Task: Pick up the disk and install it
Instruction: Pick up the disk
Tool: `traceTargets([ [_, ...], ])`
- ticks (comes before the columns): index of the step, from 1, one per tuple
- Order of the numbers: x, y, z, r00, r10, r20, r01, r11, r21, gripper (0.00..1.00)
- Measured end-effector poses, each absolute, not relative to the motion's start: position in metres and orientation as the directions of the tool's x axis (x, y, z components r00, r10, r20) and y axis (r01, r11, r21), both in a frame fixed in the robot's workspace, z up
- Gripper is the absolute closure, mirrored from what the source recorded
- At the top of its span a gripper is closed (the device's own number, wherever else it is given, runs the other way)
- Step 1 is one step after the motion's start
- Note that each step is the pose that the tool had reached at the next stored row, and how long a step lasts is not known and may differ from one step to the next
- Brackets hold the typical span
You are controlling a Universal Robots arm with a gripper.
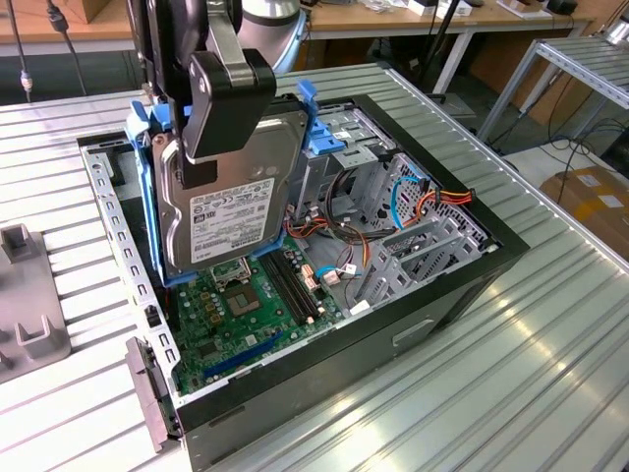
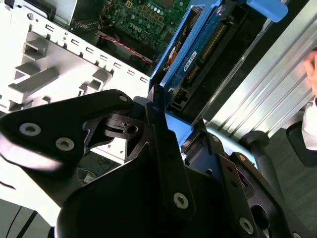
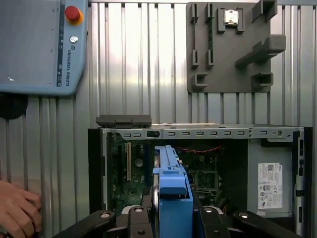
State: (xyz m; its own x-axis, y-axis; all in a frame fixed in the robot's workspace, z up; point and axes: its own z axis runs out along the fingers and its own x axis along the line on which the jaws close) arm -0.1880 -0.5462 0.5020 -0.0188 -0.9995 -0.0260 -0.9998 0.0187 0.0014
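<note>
One disk [image 1: 221, 211] is all the fingers [image 1: 218, 103] carry. They pinch it across its flat faces near the upper end, and in the exterior view one black finger lies on the labelled face. The disk hangs upright on edge, with blue rails down both long sides. It is above the open case [image 1: 472, 265], over the board [image 1: 246, 310] at the end toward the exterior view's left. Its lower edge is well above the board; the two do not touch. Just beside it, toward the exterior view's right, stands the bay [image 1: 319, 182] with a blue bracket [image 1: 319, 133] on top. Past that, a tangle of cables [image 1: 418, 202] lies inside the case.

In the first wrist view we look along the disk [image 3: 171, 198] edge-on, its blue rail between the fingers [image 3: 223, 223] and the board [image 3: 198, 168] beneath. In the second wrist view the disk [image 2: 198, 54] shows its circuit side and connector end, gripped by the fingers [image 2: 161, 144].

The case lies on its side on a ribbed metal counter [image 1: 521, 374]. Also on the counter, apart from the case, are a grey fixture [image 3: 218, 64] with a small square chip [image 3: 231, 17] in one pocket, and a pendant [image 3: 34, 49] with a red button [image 3: 72, 13]. A person's hand [image 3: 17, 210] rests on the counter near the case.
</note>
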Motion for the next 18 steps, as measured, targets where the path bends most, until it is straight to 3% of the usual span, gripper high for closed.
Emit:
traceTargets([
  [18,-0.1797,-0.5519,0.5015,-0.019,-0.999,-0.026,-1.0,0.019,0.001,0.63],
])
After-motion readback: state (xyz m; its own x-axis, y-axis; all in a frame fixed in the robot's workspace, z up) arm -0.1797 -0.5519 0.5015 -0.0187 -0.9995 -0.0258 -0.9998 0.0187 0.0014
